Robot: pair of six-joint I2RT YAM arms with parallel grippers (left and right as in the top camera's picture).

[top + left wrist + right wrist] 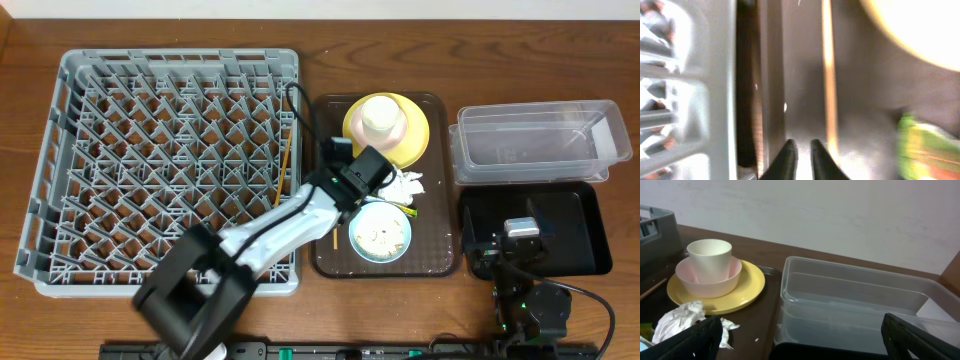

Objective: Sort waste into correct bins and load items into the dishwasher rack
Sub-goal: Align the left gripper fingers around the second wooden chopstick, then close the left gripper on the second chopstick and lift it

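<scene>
Holds the left jaws low over the left strip of the brown tray (437, 255), nearly clenched, with only a slit between the fingertips (789, 156) and nothing gripped. Just right of those tips, one chopstick (829, 75) flat on the tray; farther right, the wrapper (925, 145). At the tray's far end, the plate (418, 135) under a pale bowl (707, 282) and cup (710, 255); at its near end, the blue bowl (354, 232) with crumbs (382, 238); between them, the tissue (405, 185). Left of the tray, the rack (170, 170), another chopstick (287, 165) at its right rim. Right of the tray on the counter (30, 320), the tub (540, 140) and, nearer, the black tray (575, 235). Spreads the right jaws wide and empty above that black tray.
</scene>
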